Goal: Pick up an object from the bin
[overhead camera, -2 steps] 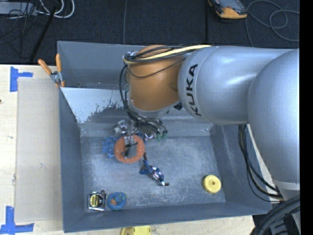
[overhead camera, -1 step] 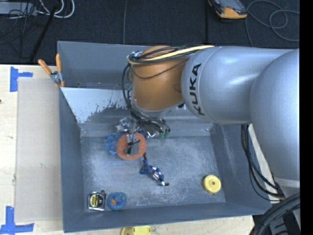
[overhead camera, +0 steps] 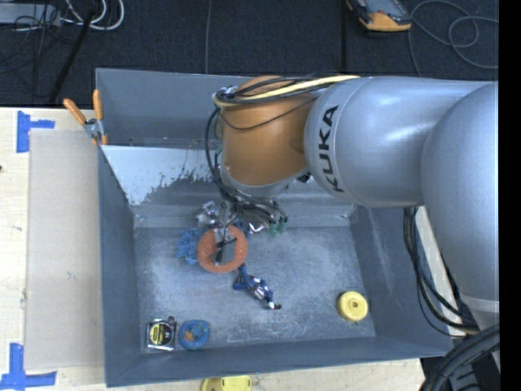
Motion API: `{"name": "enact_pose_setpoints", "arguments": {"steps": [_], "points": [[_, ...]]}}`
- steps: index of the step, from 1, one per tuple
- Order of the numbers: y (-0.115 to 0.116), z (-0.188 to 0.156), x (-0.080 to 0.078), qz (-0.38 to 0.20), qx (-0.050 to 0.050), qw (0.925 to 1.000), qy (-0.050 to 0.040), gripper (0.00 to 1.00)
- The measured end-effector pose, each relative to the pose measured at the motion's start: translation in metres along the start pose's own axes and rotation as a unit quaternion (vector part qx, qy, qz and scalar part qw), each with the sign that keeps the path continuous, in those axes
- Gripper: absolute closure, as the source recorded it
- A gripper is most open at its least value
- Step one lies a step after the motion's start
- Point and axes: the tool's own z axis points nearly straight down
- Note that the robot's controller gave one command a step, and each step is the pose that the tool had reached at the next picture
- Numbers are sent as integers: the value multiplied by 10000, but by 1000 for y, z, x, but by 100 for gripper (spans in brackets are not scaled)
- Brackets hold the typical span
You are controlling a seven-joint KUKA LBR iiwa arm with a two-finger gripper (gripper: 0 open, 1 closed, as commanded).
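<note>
— Where is the gripper [overhead camera: 226,236] being held?
— It is being held low over the orange ring [overhead camera: 205,256], toward the back of the bin [overhead camera: 114,243]. Whether it is wide or narrow cannot be told.
— Why there?
— The ring is being judged the likeliest pick. It is lying flat right beneath the gripper, with a blue piece [overhead camera: 188,245] touching its left side. Farther out, a blue toy [overhead camera: 254,287] is being seen nearby, and a yellow disc [overhead camera: 352,305] well apart.
</note>
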Motion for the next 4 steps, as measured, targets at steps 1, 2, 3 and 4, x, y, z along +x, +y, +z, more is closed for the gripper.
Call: {"name": "enact_pose_setpoints", "arguments": {"steps": [1,2,3,4], "points": [[44,42,-32,-102,25,9999,-111,0],[64,75,-45,-139,22,9998,-118,100],[63,75,-45,-133,19,9998,-117,100],[64,29,-33,-143,16,9999,-50,100]]}}
